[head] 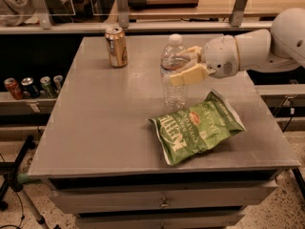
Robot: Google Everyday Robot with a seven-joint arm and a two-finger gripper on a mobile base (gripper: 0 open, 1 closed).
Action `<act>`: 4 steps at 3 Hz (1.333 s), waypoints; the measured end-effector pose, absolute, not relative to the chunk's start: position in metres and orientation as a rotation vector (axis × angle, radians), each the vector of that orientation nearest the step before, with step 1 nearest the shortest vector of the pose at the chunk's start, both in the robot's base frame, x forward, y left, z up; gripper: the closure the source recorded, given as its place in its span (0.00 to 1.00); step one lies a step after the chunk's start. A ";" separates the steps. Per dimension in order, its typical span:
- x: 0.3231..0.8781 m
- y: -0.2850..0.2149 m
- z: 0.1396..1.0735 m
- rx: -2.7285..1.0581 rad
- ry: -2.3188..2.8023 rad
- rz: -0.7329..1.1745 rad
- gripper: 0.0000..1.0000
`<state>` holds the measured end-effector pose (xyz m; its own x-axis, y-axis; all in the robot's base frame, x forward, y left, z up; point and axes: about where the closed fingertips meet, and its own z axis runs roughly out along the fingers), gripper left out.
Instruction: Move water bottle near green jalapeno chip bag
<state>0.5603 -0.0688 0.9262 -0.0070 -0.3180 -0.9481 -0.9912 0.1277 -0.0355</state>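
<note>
Grey table (pixel 95 118) fills most of the camera view, w/ a drawer front (pixel 162 200) below its near edge. A white arm (pixel 257 46) reaches in from the picture's right side, above the table's far right part. The green jalapeno chip bag (pixel 198 128) lies flat on the near right part of the tabletop, turned at an angle, white lettering up, small red-orange logo near its middle. The water bottle (pixel 174 93) stands upright approx mid-table, white cap on top, its base just behind the bag's far edge; can't tell whether base and bag touch. The gripper (pixel 181 66) is at the bottle's upper half, level w/ the label band. It is opening round the bottle: one pale finger (pixel 188 75) lies across the near side, the other shows at the far side. A gold can (pixel 116 46) stands upright near the table's far left edge, well apart from bottle and bag. Smallest: a row of drink cans (pixel 33 86) on a low shelf beyond the table's left side.
</note>
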 end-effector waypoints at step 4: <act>0.558 -0.070 0.926 -1.345 1.486 0.941 0.00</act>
